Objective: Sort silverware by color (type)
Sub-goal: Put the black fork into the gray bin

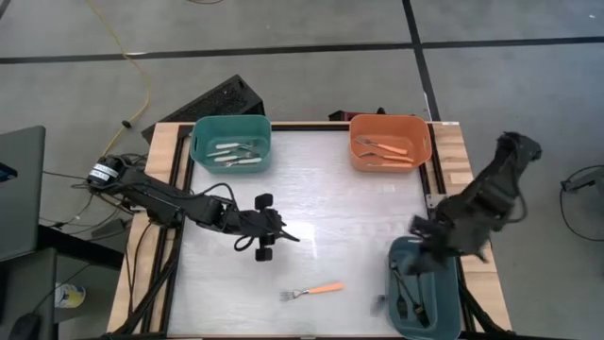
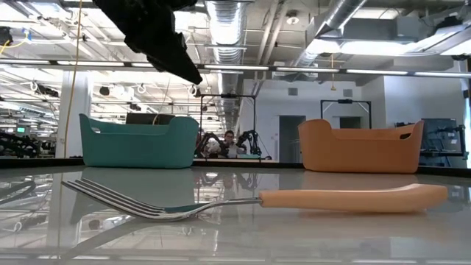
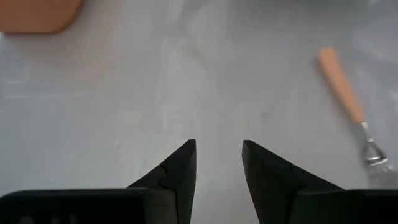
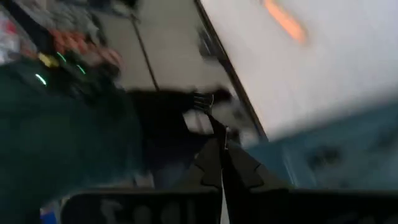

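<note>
hovering over the middle of the table, the left gripper [image 3: 217, 155] has its fingers parted a little with nothing between them, near the orange-handled fork [image 1: 312, 290] that lies alone toward the front edge. the right gripper [image 4: 222, 163] looks clenched, fingertips together, above the dark teal bin [image 1: 427, 310] holding dark forks. the high view shows the teal bin [image 1: 230, 143] with white forks and the orange bin [image 1: 390, 142] with orange ones.
</note>
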Controlling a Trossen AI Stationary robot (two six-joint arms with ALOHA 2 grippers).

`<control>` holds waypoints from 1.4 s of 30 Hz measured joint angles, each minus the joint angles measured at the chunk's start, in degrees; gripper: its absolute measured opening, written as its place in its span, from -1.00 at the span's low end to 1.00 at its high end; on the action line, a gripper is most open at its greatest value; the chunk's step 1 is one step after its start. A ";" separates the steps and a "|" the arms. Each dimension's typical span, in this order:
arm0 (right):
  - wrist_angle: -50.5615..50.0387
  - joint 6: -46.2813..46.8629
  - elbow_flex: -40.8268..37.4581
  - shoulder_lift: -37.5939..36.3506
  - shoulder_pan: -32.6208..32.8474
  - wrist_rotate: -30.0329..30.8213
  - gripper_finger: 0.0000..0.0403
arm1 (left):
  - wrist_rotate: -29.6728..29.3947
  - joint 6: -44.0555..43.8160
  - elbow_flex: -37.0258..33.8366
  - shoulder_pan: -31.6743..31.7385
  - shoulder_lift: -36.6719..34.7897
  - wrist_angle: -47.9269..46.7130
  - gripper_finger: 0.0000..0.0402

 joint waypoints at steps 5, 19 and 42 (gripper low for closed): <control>-15.31 14.06 -0.04 -2.50 10.64 -2.09 -0.90 | 4.09 -1.56 -1.20 0.00 0.00 4.65 -0.42; -24.19 18.77 -0.09 -0.92 13.07 -6.57 -0.90 | 8.01 -7.28 -1.15 0.00 0.00 9.36 -0.42; -16.36 3.01 -0.09 15.78 -0.75 -17.68 -0.83 | 6.43 -4.71 -1.15 -0.55 0.00 9.32 -0.42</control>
